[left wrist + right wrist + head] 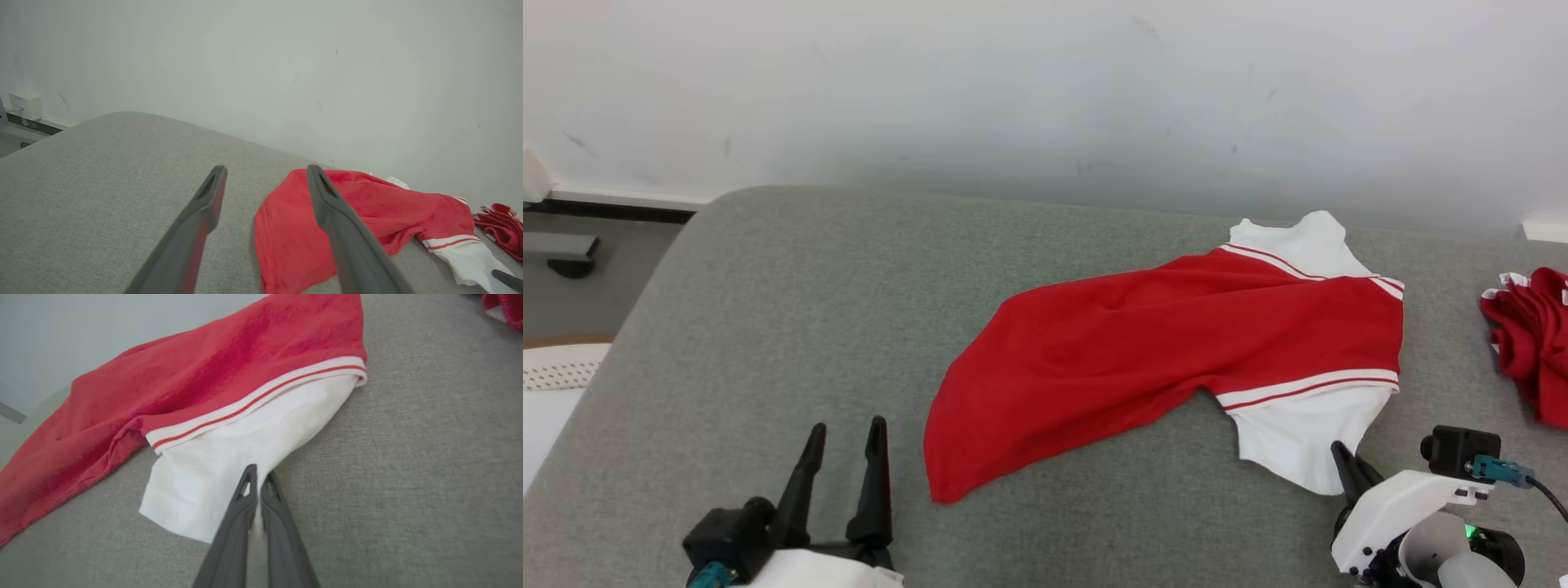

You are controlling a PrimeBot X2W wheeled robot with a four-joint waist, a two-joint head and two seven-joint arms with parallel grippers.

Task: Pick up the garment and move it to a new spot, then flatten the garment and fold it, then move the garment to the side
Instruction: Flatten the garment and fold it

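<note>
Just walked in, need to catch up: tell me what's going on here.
The robot's right gripper is shut on the white sleeve of a red-and-white garment lying on the grey table top. Its left gripper is open, apart from the garment's red end. The garment is not yet folded.

The left gripper (847, 426) has two long, tapering dark grey fingers (206, 204), slotted near the tips, on a black base (727, 532). Behind the right gripper (1342, 454) sit a white housing (1392, 502) with small dark screws (1354, 569), a black block (1458, 452), a teal plug (1499, 471) with a black cable (1550, 494), and a green light (1470, 532).
</note>
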